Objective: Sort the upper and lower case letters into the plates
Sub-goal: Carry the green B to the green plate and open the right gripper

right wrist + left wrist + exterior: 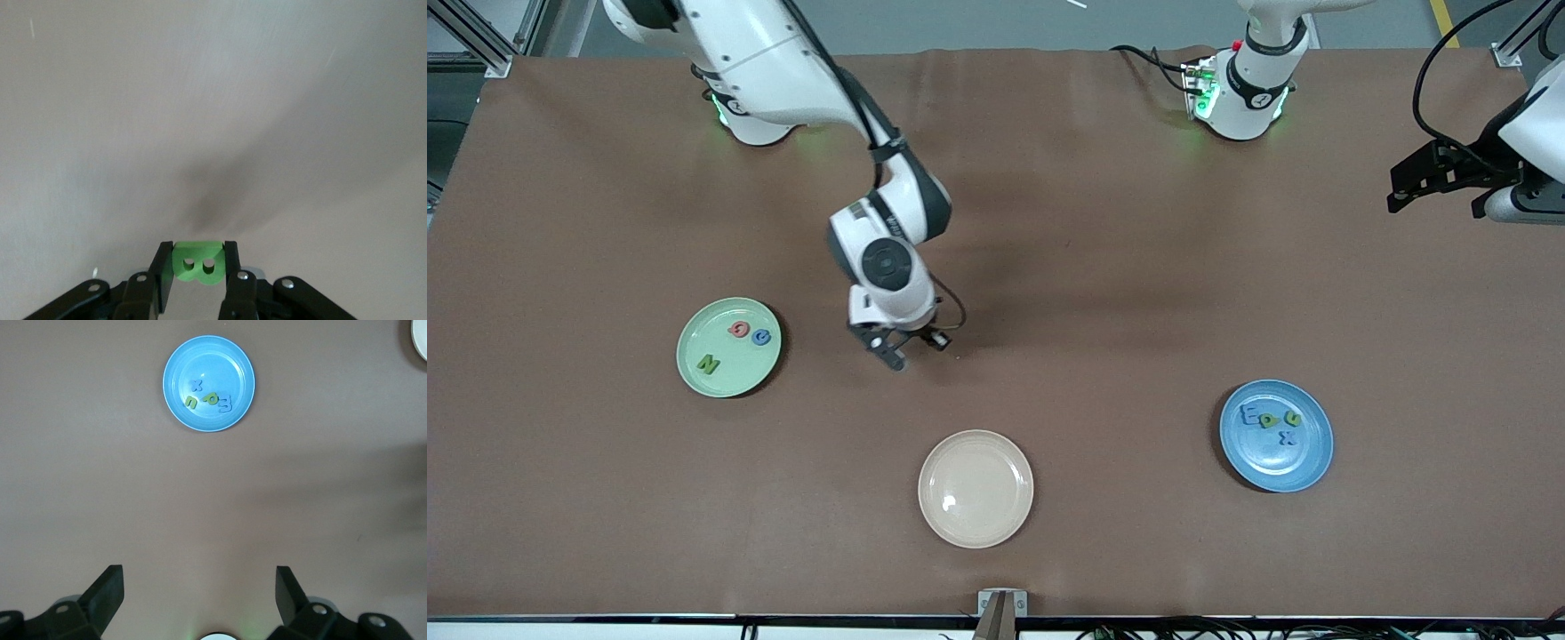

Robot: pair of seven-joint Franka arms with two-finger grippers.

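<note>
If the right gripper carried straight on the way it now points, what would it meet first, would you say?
Probably bare table: the right gripper, shut on a green letter B, points down at brown mat between the plates; depth is unclear.

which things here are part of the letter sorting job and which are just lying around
Job:
mint green plate with three letters
blue plate with four letters
green letter B, gripped in the shut right hand

Lying about:
cream-beige plate, nothing in it
</note>
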